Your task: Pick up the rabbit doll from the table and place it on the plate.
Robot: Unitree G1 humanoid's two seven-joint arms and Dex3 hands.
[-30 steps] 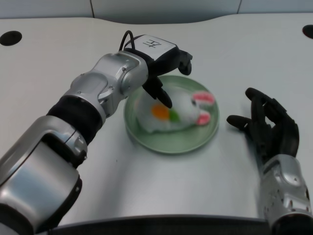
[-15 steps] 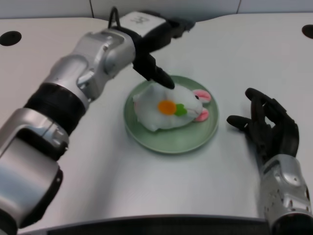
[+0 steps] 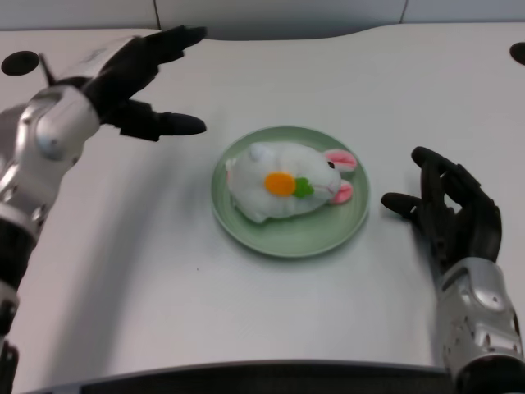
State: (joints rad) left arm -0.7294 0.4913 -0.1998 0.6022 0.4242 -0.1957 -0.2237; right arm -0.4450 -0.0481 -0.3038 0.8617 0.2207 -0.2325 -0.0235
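Observation:
The white rabbit doll (image 3: pixel 283 182), with pink ears and an orange carrot patch, lies on its side on the green plate (image 3: pixel 289 234) at the table's middle. My left hand (image 3: pixel 138 78) hovers at the upper left, well away from the plate, fingers spread and holding nothing. Nothing touches the doll.
My right hand (image 3: pixel 447 209) rests on the table just right of the plate, fingers apart. Dark round holes sit in the table at the far left (image 3: pixel 18 62) and far right (image 3: pixel 517 52) corners. The table's front edge runs along the bottom of the view.
My left hand has let go of the doll and pulled back up and to the left, off the plate. The doll has settled on the plate.

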